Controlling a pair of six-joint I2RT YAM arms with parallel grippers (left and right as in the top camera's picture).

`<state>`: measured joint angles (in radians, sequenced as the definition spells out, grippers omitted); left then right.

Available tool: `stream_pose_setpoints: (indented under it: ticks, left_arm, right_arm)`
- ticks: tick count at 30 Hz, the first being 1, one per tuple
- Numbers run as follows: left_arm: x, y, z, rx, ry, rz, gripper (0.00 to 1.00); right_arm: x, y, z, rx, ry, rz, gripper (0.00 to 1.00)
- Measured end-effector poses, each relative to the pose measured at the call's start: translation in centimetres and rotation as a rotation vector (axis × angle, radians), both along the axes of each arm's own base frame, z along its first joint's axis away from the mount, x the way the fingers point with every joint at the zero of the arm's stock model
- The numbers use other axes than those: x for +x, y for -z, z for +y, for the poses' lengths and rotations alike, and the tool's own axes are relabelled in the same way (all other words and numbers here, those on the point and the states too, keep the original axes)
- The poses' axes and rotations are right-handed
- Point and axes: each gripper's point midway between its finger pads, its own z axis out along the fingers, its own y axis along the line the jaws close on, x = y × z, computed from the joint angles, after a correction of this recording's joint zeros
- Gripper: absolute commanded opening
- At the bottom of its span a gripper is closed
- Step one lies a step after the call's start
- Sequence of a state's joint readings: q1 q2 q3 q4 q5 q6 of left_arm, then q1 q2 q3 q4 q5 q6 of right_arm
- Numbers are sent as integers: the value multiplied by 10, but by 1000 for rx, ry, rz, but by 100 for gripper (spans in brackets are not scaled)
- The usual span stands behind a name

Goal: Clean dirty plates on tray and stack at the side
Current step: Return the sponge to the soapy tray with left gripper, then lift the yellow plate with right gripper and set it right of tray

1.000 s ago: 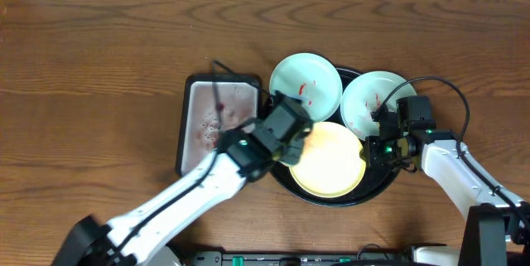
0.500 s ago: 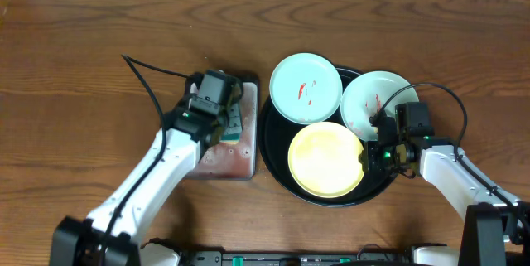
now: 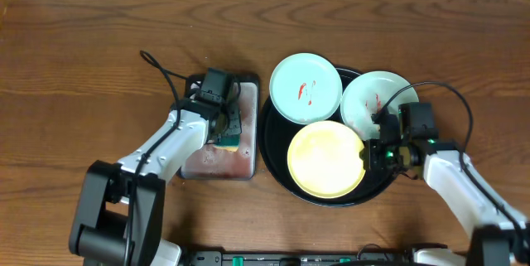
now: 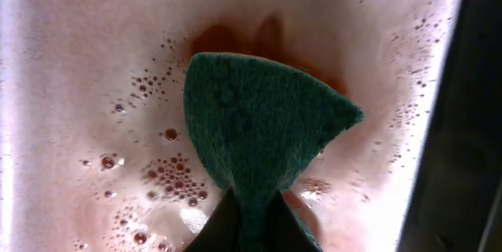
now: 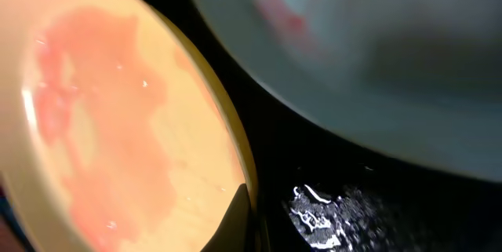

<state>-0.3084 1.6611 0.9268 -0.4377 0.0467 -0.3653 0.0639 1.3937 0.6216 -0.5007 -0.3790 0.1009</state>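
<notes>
Jaws clenched, my left gripper (image 4: 249, 214) holds the sponge (image 4: 255, 122) over the silver tray (image 4: 82, 71) toward the front edge; right gripper (image 3: 375, 152) at yellow plate (image 3: 325, 160), grip unclear.

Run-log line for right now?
left gripper: shut on sponge, in silver tray | right gripper: at yellow plate rim | mint plates: red-smeared, on black tray

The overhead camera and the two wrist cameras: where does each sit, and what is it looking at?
Overhead: above the table, looking straight down at the black tray, three plates and the silver tray; both arms show.
Left wrist: on the left arm, looking down into the silver tray's pink foamy water; the left claw pinches a green sponge.
Right wrist: on the right arm, close to the yellow plate on the black tray; both fingertips show.
Shared: overhead and left wrist both show the sponge and silver tray.
</notes>
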Motion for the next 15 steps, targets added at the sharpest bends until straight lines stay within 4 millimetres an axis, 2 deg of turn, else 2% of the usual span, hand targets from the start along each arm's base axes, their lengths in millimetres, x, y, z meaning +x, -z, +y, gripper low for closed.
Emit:
stream_pose_setpoints:
  ticks: [2, 4, 5, 11, 15]
  left_arm:
    - [0, 0, 0, 0, -1, 1, 37]
    - [0, 0, -1, -3, 2, 1, 49]
    - [0, 0, -1, -4, 0, 2, 52]
    - [0, 0, -1, -5, 6, 3, 55]
    - [-2, 1, -1, -3, 6, 8, 56]
  right_arm:
    - [6, -14, -4, -21, 8, -59, 1]
    - [13, -29, -9, -48, 18, -122, 1]
    - [17, -36, -12, -68, 25, -154, 1]
    - [27, -76, -21, -244, 37, -348, 1]
    - [27, -91, -20, -379, 22, -435, 1]
